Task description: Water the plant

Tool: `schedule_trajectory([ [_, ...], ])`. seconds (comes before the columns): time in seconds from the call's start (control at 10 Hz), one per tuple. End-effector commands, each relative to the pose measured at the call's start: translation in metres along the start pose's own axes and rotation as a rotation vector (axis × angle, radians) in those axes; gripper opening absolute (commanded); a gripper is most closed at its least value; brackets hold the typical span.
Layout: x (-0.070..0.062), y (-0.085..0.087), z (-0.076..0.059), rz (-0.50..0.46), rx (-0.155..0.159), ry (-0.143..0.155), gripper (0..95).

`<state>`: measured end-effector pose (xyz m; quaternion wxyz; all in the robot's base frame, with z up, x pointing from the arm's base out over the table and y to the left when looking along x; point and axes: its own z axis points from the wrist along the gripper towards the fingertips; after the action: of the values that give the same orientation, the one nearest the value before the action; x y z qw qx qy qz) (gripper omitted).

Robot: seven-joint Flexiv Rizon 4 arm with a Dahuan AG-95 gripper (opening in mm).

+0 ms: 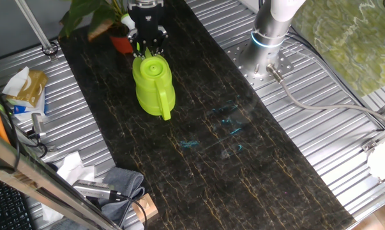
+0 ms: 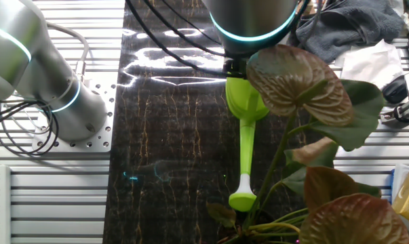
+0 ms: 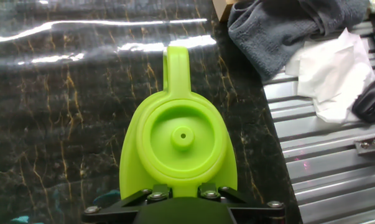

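Observation:
A lime-green watering can (image 1: 153,86) is held above the dark marble tabletop (image 1: 243,166), its handle (image 3: 177,65) pointing away from the plant. Its long spout (image 2: 247,146) reaches toward the plant, and the rose head (image 2: 242,198) lies close to the plant's base. The plant (image 2: 296,78) has broad green and brownish leaves. Its orange-red pot (image 1: 122,43) sits just behind the can. My gripper (image 3: 182,190) is at the spout end of the can (image 3: 181,140), one finger on each side of the green neck, shut against it. In one fixed view the gripper (image 1: 147,48) hangs over the can's back rim.
A grey cloth (image 3: 280,31) and white tissue (image 3: 327,74) lie on the slatted metal beside the marble. The arm's base (image 1: 269,38) stands on the other side. A yellow bag (image 1: 29,86) and cables clutter the near-left edge. Faint blue marks (image 1: 227,121) dot the tabletop.

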<state>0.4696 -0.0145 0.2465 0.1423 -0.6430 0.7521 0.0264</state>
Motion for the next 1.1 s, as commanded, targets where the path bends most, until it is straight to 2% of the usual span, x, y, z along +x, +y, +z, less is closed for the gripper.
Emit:
schedule_trajectory([
  [0.1, -0.004, 0.001, 0.004, 0.016, 0.001, 0.028, 0.0],
  [0.5, -0.016, 0.005, 0.014, 0.02, -0.003, 0.072, 0.0],
  [0.7, -0.022, 0.007, 0.019, -0.01, -0.009, 0.087, 0.0],
  [1.1, -0.034, 0.014, 0.03, -0.106, -0.033, 0.17, 0.0],
])
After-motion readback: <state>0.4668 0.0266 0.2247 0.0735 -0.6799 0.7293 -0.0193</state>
